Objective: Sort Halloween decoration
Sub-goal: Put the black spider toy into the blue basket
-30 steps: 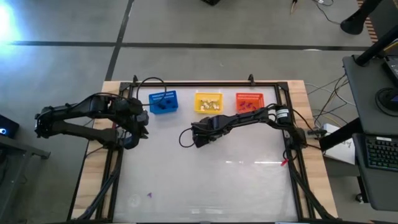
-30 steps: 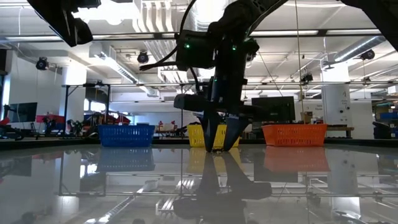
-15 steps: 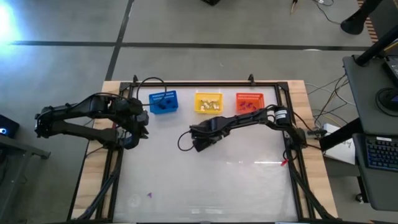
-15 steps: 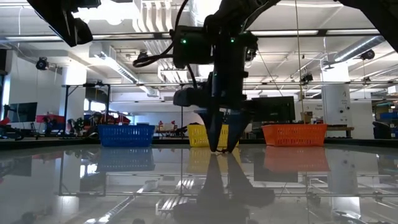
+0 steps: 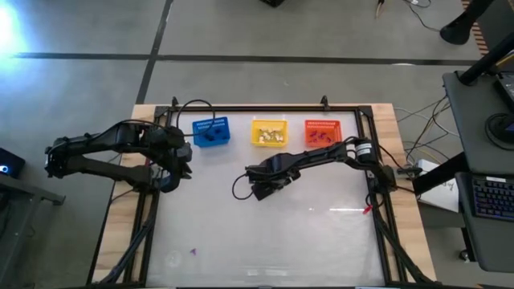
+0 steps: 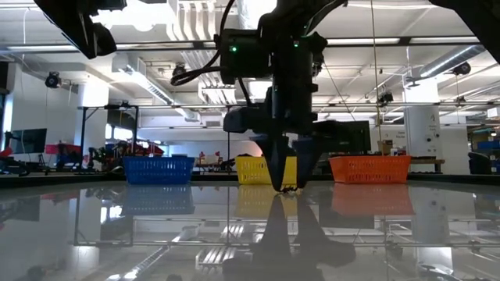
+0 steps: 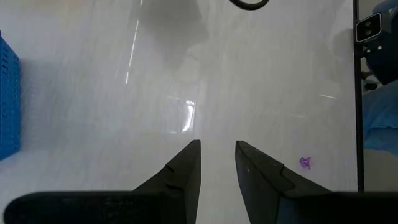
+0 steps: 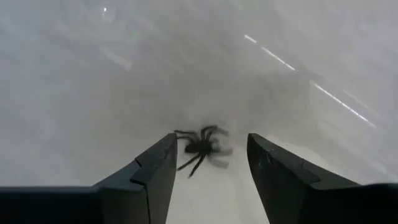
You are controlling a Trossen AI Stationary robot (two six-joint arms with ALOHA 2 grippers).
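Observation:
A black spider point(image 8: 202, 147) of the Halloween decoration lies on the white table, in the gap between the fingertips of my right gripper point(image 8: 211, 137). That gripper point(image 5: 262, 192) stands open at mid-table, pointing down, its tips point(image 6: 287, 186) close over the surface. Whether a finger touches the spider's legs, I cannot tell. A tiny purple piece point(image 7: 305, 163) lies near the table's front left point(image 5: 193, 251). My left gripper point(image 5: 180, 172) hangs above the left side, its fingers point(image 7: 217, 144) slightly apart with nothing between them.
Three small baskets stand in a row at the far edge: blue point(image 5: 210, 132), yellow point(image 5: 269, 132) and orange point(image 5: 322, 130), each with small pieces inside. A dark frame point(image 5: 377, 201) runs around the table. The white surface spreads wide toward the near edge.
My right gripper has shifted a little toward the table's right and near edges, still pointing down close over the surface.

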